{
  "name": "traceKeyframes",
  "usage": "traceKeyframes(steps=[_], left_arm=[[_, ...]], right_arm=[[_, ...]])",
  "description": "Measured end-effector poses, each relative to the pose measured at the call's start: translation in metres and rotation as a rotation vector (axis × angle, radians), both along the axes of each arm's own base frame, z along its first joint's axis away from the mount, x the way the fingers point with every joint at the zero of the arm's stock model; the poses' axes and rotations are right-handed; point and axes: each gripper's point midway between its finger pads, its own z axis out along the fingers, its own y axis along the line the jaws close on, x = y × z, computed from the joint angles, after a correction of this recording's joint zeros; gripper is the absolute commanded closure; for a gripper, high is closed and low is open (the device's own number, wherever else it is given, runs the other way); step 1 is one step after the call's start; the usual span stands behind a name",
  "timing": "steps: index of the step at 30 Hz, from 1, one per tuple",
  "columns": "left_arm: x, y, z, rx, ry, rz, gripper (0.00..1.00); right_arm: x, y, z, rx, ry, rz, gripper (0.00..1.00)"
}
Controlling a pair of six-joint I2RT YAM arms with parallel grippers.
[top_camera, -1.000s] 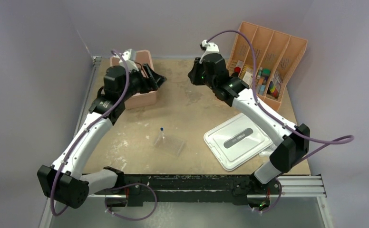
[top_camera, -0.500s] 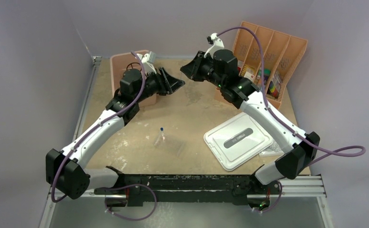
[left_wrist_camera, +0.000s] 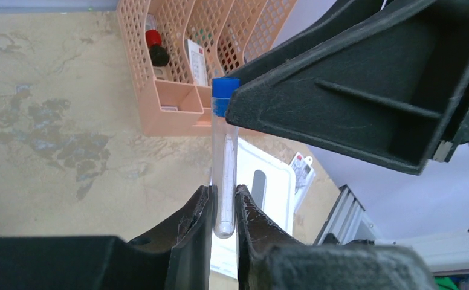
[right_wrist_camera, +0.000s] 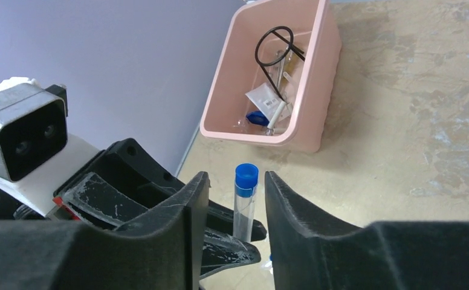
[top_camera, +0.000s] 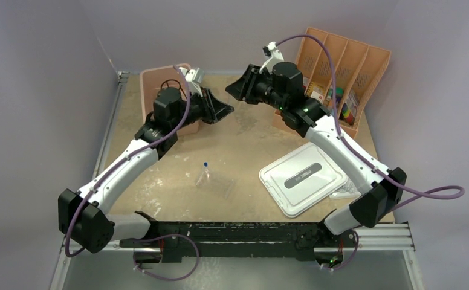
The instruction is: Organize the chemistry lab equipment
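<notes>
no text, number or brand can be read in any view. beyond the fingertips of the left gripper, a white packet standing in the peach mesh organizer carries red and dark print, too small to make out. just right of that gripper's tips, a small tag at the edge of the white lid shows a few dark marks, also unreadable. to the left of the right gripper, the camera housing has tiny dark print at the picture's edge, cut off and blurred.
</notes>
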Motion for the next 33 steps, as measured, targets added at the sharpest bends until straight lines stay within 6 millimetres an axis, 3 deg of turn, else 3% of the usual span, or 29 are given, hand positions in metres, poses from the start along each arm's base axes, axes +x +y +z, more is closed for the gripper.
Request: traceKeyframes(steps=[7, 11, 18, 21, 27, 33], left_arm=[[-0.003, 0.007, -0.023, 0.177, -0.021, -0.035, 1.0], [-0.005, 0.011, -0.023, 0.244, -0.048, -0.056, 1.0], [-0.01, 0.017, -0.03, 0.33, -0.081, -0.09, 1.0], [-0.012, 0.019, -0.036, 0.364, -0.085, -0.105, 1.0], [-0.015, 0.02, -0.039, 0.394, -0.11, -0.137, 1.0], [-0.018, 0.019, -0.04, 0.402, -0.121, -0.153, 1.0]], right_arm=[[-0.001, -0.009, -0.009, -0.037, 0.046, 0.053, 0.45], [-0.001, -0.005, -0.019, -0.056, 0.089, 0.096, 0.46], [-0.008, 0.008, -0.041, -0.074, 0.176, 0.181, 0.57], [-0.012, 0.01, -0.04, -0.072, 0.195, 0.212, 0.62], [-0.021, 0.01, -0.037, -0.055, 0.221, 0.269, 0.63], [-0.025, 0.007, -0.039, -0.05, 0.244, 0.293, 0.74]])
